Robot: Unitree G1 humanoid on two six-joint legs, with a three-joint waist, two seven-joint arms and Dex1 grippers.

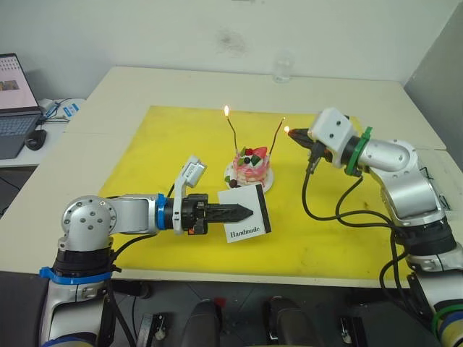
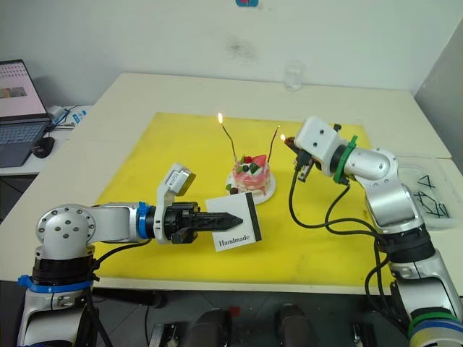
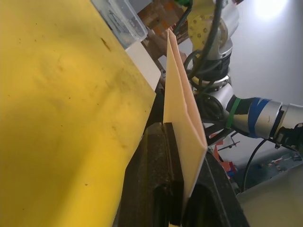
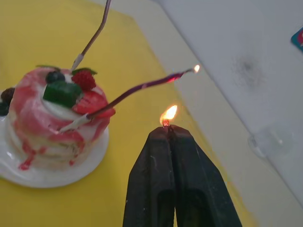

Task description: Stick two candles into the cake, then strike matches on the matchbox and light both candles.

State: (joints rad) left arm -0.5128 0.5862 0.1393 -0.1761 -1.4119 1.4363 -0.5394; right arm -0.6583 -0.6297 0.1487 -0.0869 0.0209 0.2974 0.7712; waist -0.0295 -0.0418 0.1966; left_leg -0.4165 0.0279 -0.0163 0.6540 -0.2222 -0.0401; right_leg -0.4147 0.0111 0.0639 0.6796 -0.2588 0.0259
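On the yellow-matted worktop [image 1: 145, 144] both thin reddish wire-like candles [image 1: 233, 135] stand lit in the small pink cake [image 1: 251, 168]. The right gripper [image 4: 166, 128], jaws pinched on a burning match stub [image 4: 164, 122], risks scorching; the left gripper [image 1: 246, 212] clamps the white matchbox [image 1: 246, 215] beside the cake.

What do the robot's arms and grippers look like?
Both arms are shiny silver metal tubes. The left gripper has two black fingers and a blue ring behind it. The right gripper has a white boxy housing, a green ring and looping black cables.
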